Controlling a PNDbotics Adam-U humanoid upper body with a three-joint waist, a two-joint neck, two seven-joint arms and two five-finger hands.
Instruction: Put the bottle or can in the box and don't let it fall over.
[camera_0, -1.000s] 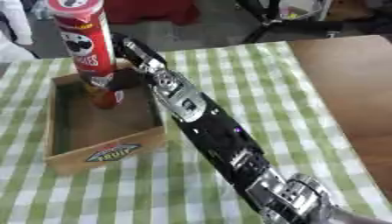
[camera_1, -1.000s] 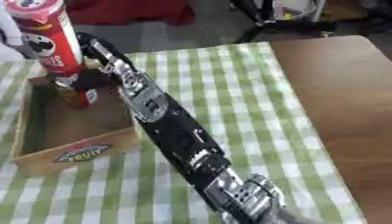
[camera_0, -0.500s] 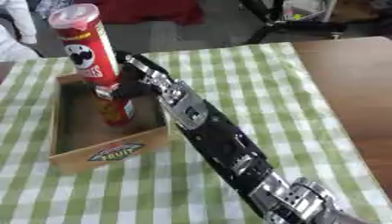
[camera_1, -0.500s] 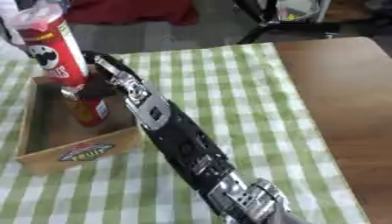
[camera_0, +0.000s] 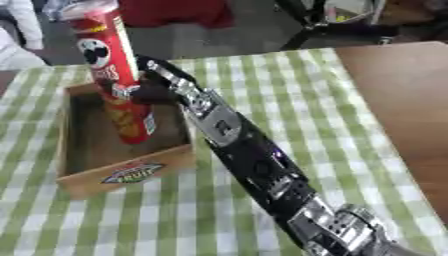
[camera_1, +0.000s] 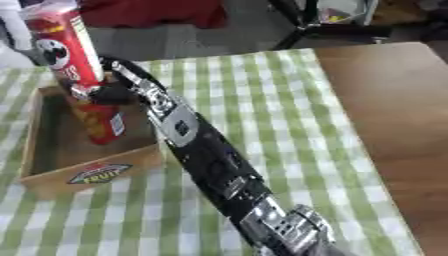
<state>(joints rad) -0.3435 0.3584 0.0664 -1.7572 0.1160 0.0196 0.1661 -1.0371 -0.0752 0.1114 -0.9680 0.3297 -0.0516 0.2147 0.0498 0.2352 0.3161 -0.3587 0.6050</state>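
Lower now than a second ago – red crisp can (camera_0: 115, 80) down inside the wooden box (camera_0: 79, 172), base seemingly at or near the floor of the box by its right wall, top well above the rim. Upright, with a slight lean. Earlier held higher over the far end; since then brought down and towards the near side. Placement nearly done, then – only the release left, and a tall can tips easily. Just right of the can, right hand (camera_0: 150, 91) curled against its middle, fingers pinching the side. Left hand nowhere in sight. Green checked cloth (camera_0: 262, 90) under it all.
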